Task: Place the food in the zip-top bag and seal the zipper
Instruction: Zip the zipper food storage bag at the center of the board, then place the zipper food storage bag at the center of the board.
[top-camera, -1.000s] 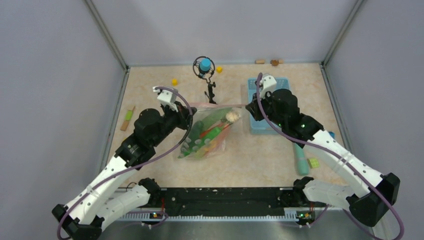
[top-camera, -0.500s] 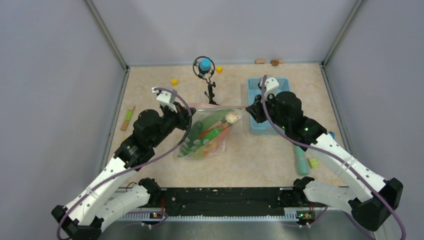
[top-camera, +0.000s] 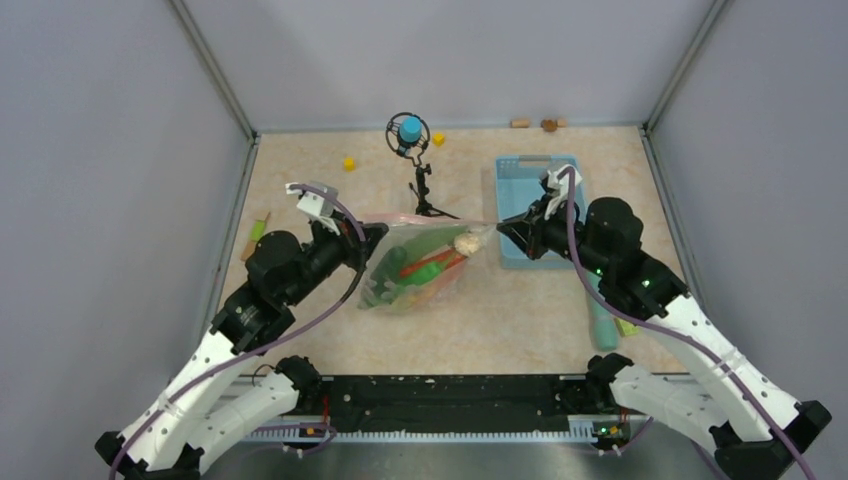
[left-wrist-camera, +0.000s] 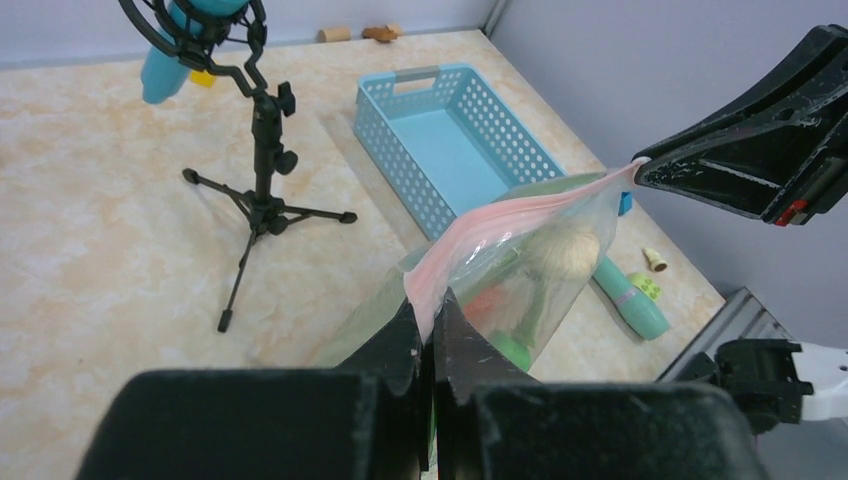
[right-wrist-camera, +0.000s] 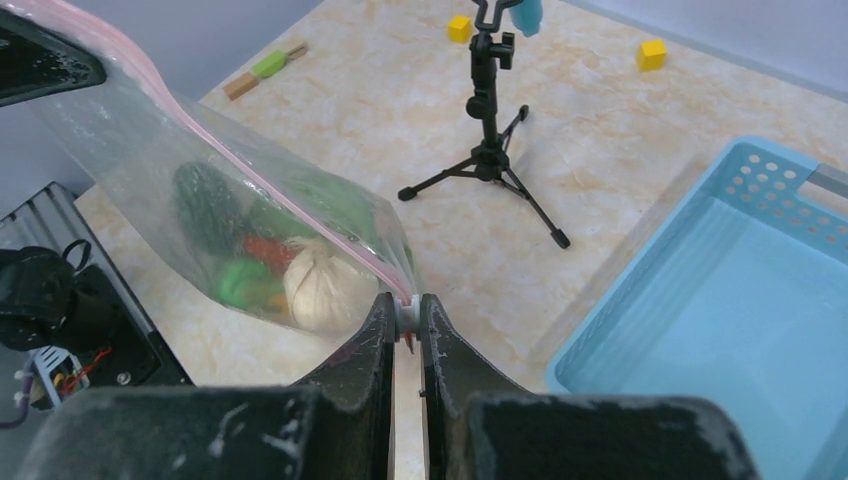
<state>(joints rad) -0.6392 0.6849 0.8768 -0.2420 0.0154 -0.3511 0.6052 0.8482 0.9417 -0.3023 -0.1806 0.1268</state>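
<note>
**A:** What is different from one second ago?

**B:** The zip-top bag (top-camera: 415, 270) hangs over the middle of the counter (top-camera: 520, 315), just left of the light blue basket (top-camera: 530, 185). Both arms have drawn outward a little. So the zipper (top-camera: 432, 222) is now pulled into an almost straight line, and the bag's body is gathered shorter under it.

**A:** And the jaws?

**B:** The left jaws are pressed together on the left end of the pink strip. The right jaws are clamped on its right end.

**A:** What does this mean for the task?

**B:** The food (top-camera: 420, 268) is already inside, so I judge that only the sealing remains. A stretched strip should be easier to press closed. I cannot tell if it is closed along all its length.

**A:** And the materials?

**B:** The bag is thin clear film, floppy and wrinkled, and the strip looks a bit stiffer. The garlic bulb (right-wrist-camera: 320, 285) is round, beige and ribbed, and the cucumber (right-wrist-camera: 200, 210) is dark green and bumpy. The basket is rigid, with perforated walls.
</note>
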